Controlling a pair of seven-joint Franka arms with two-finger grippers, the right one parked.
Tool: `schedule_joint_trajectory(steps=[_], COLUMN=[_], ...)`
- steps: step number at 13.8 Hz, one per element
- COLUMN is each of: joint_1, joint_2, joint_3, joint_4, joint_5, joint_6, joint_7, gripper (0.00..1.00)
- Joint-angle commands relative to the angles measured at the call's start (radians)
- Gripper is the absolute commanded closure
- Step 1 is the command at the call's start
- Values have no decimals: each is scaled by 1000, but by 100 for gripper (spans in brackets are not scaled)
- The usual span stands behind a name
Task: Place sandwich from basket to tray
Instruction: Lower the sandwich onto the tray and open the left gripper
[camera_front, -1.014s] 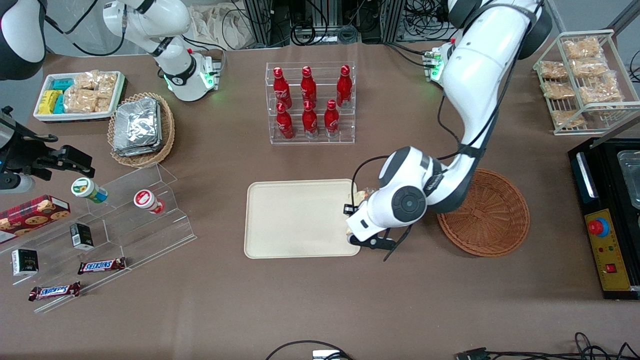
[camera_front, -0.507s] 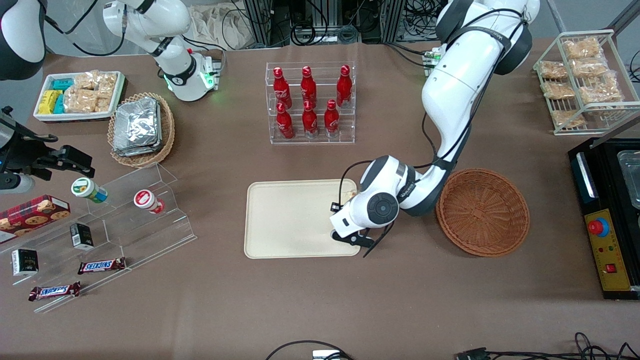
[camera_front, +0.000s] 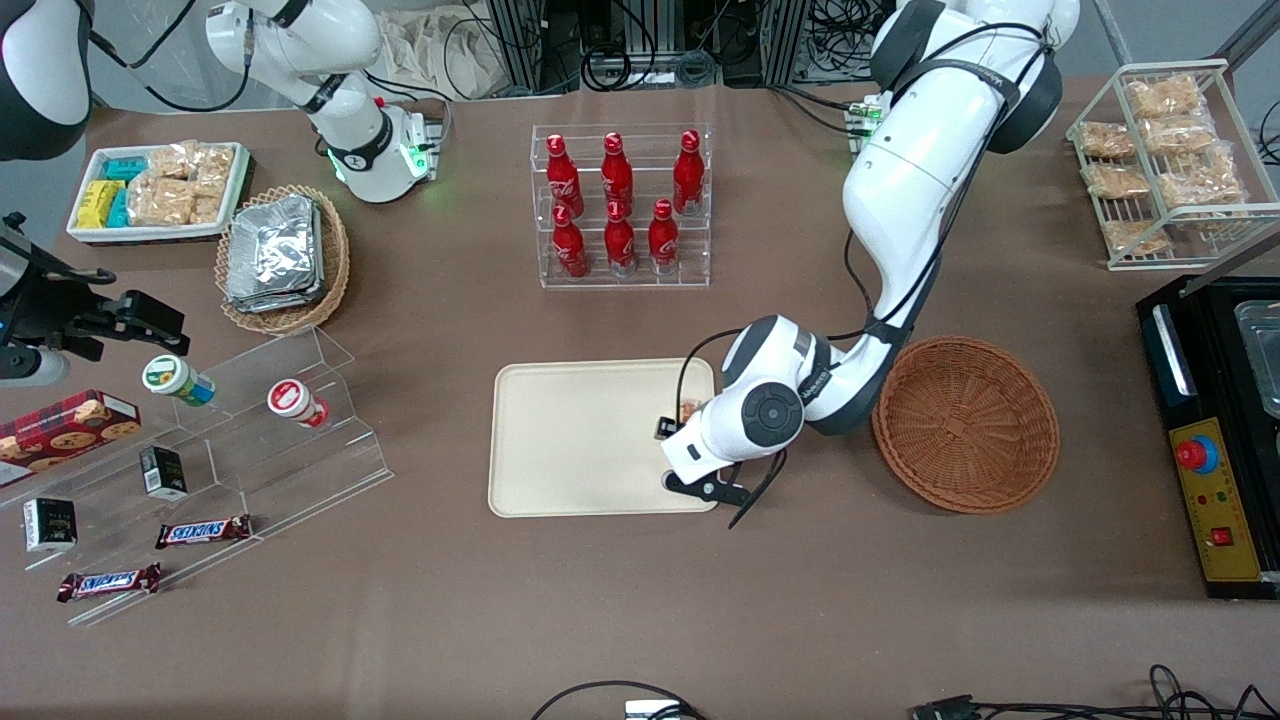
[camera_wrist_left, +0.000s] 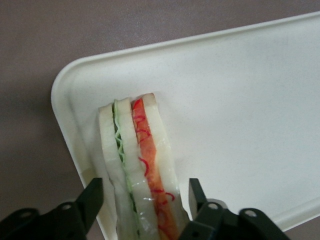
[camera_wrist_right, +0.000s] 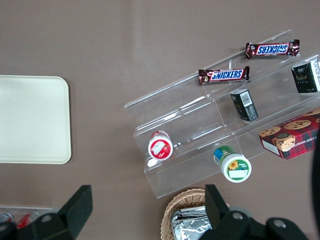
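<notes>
Over the tray (camera_front: 580, 440), at its edge nearest the basket (camera_front: 965, 423), the left gripper (camera_wrist_left: 142, 197) hangs with its fingers (camera_wrist_left: 90, 200) spread either side of the sandwich (camera_wrist_left: 140, 170). They are letting go of the bread. From the gripper, the sandwich's long axis runs toward twelve o'clock, close to the rounded tray corner. Open tray stretches toward the parked arm's end of the table; the basket lies empty beside it.

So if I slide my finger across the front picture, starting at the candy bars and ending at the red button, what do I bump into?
Snickers bars → clear steps → tray → gripper releasing the sandwich onto the tray → basket → black box with the red button.
</notes>
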Motion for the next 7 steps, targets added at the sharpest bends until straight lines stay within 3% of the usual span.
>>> schedule_joint_trajectory(steps=[1,7], joint_1=[0,103], joint_2=[-4,-185], joint_3=[3,6], joint_4=[26,21], joint_5=[0,-10], joint_6=[-4,-186], joint_7=[-16,-47], gripper=[0,0])
